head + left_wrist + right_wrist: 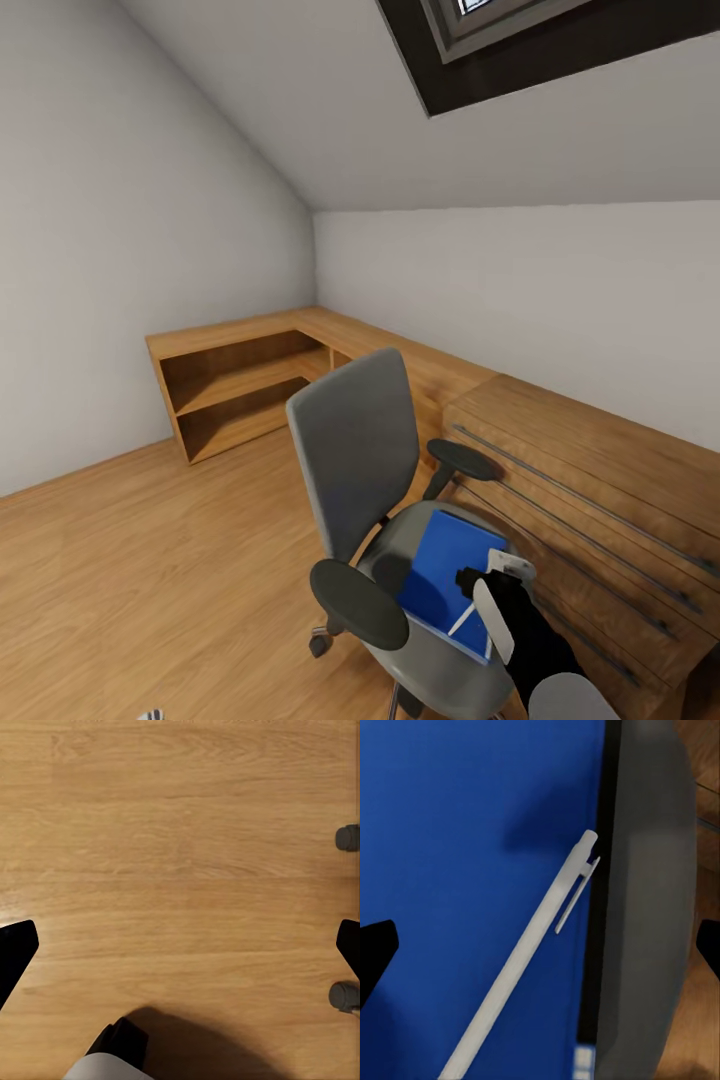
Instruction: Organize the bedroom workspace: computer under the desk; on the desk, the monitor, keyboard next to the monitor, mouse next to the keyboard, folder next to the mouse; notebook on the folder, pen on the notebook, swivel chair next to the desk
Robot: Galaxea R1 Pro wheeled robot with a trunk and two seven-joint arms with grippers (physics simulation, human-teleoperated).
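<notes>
Folder: the blue folder lies on the seat of the swivel chair, lower centre of the head view; not yet moved to the desk.
Pen: a white pen lies slantwise on the blue cover, its clip end near the folder's edge by the grey seat. I judge it must come off first, or ride along with the folder.
Notebook: I cannot tell whether the blue cover is the folder alone or a notebook on top of it; a thin pale edge shows beneath it in the head view.
My right claw: my right claw hovers just above the folder and pen, lower right of the head view; in its wrist view the black fingertips sit at opposite edges of the frame, so it is spread wide and pinching nothing.
My left claw: my left claw is likewise spread, over bare wooden floor, with two chair casters at the right edge of that frame.
Desk: none plainly in view; a wooden chest of drawers runs along the wall, right of the chair; the stretch in view is bare.
Monitor, keyboard, mouse, computer: I cannot judge these steps from here.
Chair position: it stands just beside the chest of drawers.
Progress: early, in my judgement; the stacking is all left to do.
Writing: none readable; a small pale mark at the folder's corner in the right wrist view is too blurred.
</notes>
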